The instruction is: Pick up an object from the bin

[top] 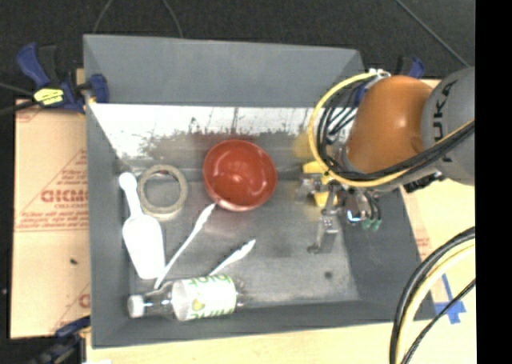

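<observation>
Over bare floor on the right of the grey metal bin (224, 74) hangs the gripper (321, 245), open or clenched I cannot tell; the round red bowl (240, 174) sits near, toward the bin's middle, untouched.

Red bowl (240, 174), beige tape ring (162, 192), white scoop (142, 241), yellow-green-labelled bottle (200, 297), grey bin (224, 74)

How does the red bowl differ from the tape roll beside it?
The red bowl is bright red, while the tape roll is pale beige. The red bowl is the wider of the two. The bowl has a closed bottom, but the tape roll is an open ring. Both are round and lie flat, side by side.
</observation>
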Available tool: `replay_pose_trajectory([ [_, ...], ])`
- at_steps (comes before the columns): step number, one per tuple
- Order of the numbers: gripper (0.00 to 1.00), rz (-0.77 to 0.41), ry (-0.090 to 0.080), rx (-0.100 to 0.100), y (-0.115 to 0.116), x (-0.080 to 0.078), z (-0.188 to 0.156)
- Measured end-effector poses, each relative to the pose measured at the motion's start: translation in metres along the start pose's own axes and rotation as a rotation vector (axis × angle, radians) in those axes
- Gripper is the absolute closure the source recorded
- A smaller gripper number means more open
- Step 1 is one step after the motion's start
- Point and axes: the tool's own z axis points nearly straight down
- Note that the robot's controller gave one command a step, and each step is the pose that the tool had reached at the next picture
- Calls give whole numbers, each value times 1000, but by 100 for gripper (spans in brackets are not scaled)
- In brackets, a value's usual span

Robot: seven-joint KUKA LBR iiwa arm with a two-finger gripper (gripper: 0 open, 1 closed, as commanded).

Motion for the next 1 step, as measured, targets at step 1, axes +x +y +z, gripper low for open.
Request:
replay_pose_trajectory([
  [1, 0, 0, 0, 0, 0, 0, 0],
])
